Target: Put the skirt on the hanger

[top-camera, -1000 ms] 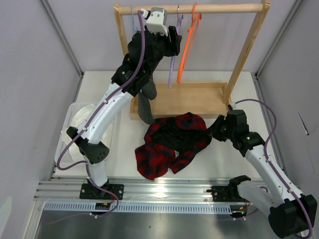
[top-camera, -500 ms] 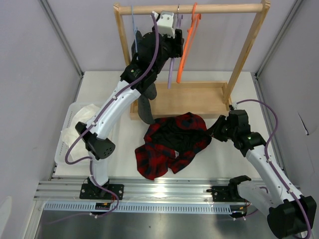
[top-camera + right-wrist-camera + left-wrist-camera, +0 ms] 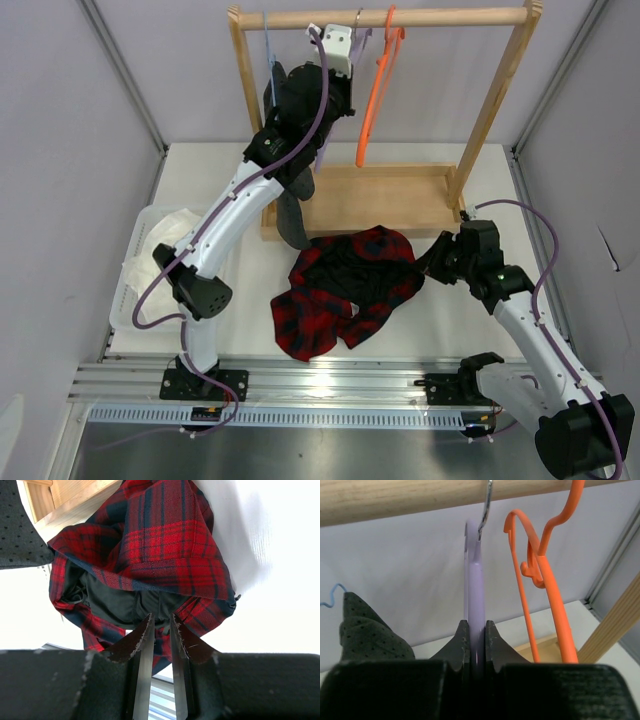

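The lilac hanger [image 3: 476,590] hangs by its metal hook from the wooden rod [image 3: 395,497]. My left gripper [image 3: 476,625] is shut on the hanger's near arm some way below the hook, and it sits high at the rack [image 3: 335,95]. The red-and-black plaid skirt [image 3: 345,285] lies crumpled on the table in front of the rack base, its dark lining showing. My right gripper [image 3: 432,262] hovers at the skirt's right edge. In the right wrist view its jaws [image 3: 160,616] stand a narrow gap apart over the skirt [image 3: 160,540], with nothing between them.
An orange hanger [image 3: 372,100] hangs just right of the lilac one. A dark grey dotted garment [image 3: 293,205] hangs on a light blue hanger [image 3: 268,40] at the left. The wooden rack base [image 3: 390,195] is behind the skirt. A white cloth in a basket [image 3: 160,245] sits far left.
My left gripper moved in around the lilac hanger and shut on it; the hanger's lower part swung left behind the arm. The right arm and the skirt have not moved.
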